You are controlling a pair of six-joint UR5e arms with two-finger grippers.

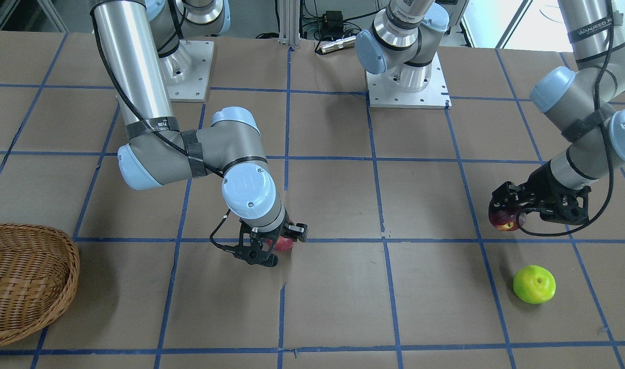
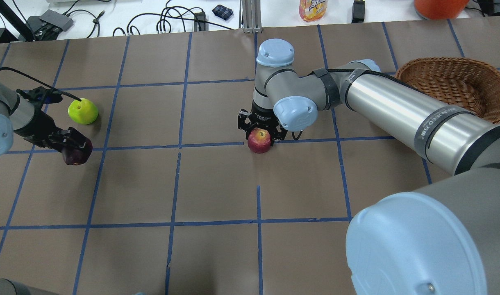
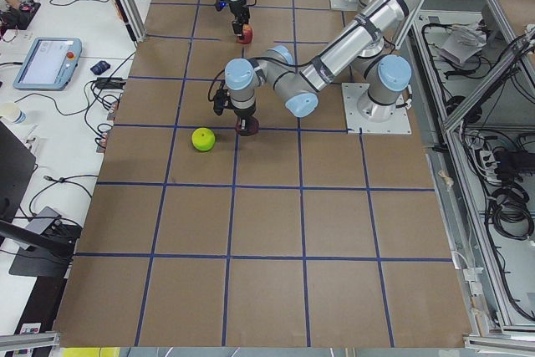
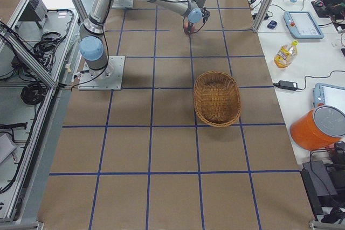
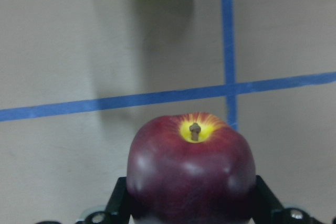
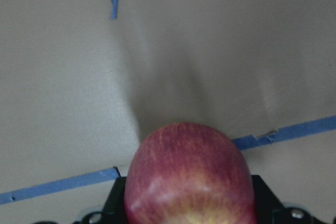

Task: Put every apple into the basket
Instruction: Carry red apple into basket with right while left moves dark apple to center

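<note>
My left gripper (image 2: 72, 148) is shut on the dark maroon apple (image 2: 76, 153), which fills the left wrist view (image 5: 191, 169) between the fingers, a little above the table. The lime green apple (image 2: 82, 111) lies on the table close to it, also in the front view (image 1: 534, 284). My right gripper (image 2: 260, 132) is closing on the red streaked apple (image 2: 259, 140) near the table's middle; it also shows in the right wrist view (image 6: 189, 174). The wicker basket (image 2: 401, 71) stands empty at the far left in the front view (image 1: 71, 266).
The two arm bases (image 1: 407, 87) stand on plates at the robot's edge. A juice bottle (image 2: 313, 8), cables and an orange bucket (image 4: 318, 127) lie on the bench past the far edge. My right upper arm (image 2: 397, 106) spans the space beside the basket.
</note>
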